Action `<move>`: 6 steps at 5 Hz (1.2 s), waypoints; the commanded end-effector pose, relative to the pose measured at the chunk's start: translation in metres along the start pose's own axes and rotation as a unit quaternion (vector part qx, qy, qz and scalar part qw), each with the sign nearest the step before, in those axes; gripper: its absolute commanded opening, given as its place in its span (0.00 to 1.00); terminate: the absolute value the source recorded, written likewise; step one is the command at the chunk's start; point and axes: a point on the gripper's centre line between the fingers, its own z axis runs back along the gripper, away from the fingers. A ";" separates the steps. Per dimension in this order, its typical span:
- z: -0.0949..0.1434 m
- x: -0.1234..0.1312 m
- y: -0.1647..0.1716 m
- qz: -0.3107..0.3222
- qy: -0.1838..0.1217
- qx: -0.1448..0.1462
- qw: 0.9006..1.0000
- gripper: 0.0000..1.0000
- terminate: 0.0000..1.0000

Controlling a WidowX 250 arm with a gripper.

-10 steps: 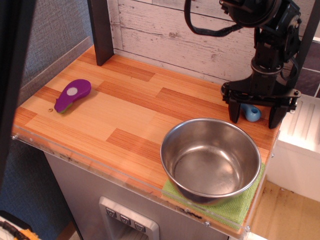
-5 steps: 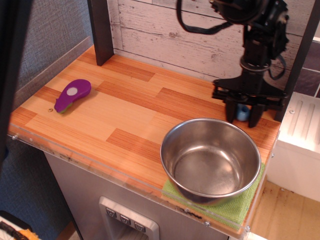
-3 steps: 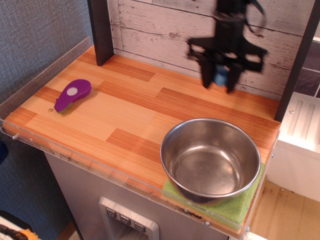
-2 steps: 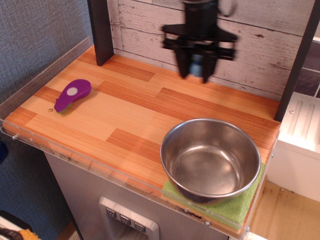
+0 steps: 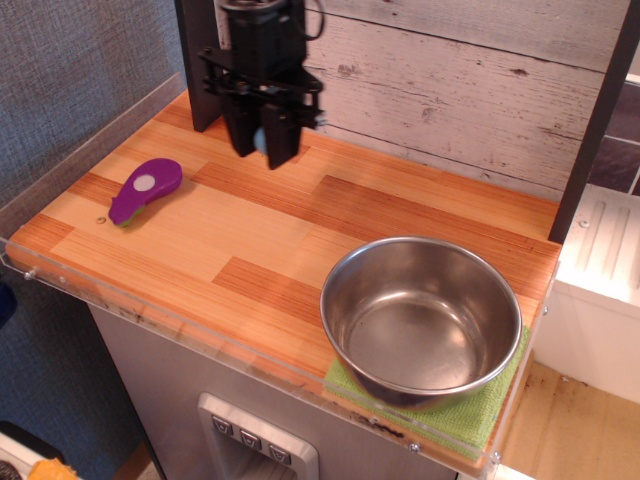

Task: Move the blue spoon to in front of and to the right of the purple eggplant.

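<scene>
The purple eggplant (image 5: 146, 190) lies flat near the left edge of the wooden counter (image 5: 300, 230), white spot up. My gripper (image 5: 261, 150) hangs above the back left of the counter, to the right of and behind the eggplant. Its black fingers are shut on the blue spoon (image 5: 261, 137), which shows only as a small light-blue patch between them. The spoon is held clear of the counter.
A large steel mixing bowl (image 5: 421, 318) stands on a green cloth (image 5: 480, 415) at the front right. A dark post (image 5: 200, 60) stands at the back left, just behind the gripper. A white plank wall (image 5: 450, 70) runs along the back.
The gripper closed on the blue spoon at the back right, lifted it, and carried it leftward across the back of the counter to the back left. The eggplant and bowl have not moved.
</scene>
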 end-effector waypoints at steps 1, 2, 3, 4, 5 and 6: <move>-0.023 0.000 0.049 -0.069 0.022 0.024 0.997 0.00 0.00; -0.039 0.009 0.057 -0.109 0.020 0.023 0.994 0.00 0.00; -0.053 0.022 0.061 -0.155 0.013 0.011 0.988 0.00 0.00; -0.055 0.035 0.062 -0.168 0.004 0.015 0.986 0.00 0.00; -0.057 0.039 0.067 -0.171 0.002 0.016 0.985 0.00 0.00; -0.057 0.041 0.070 -0.171 0.001 0.017 0.985 0.00 0.00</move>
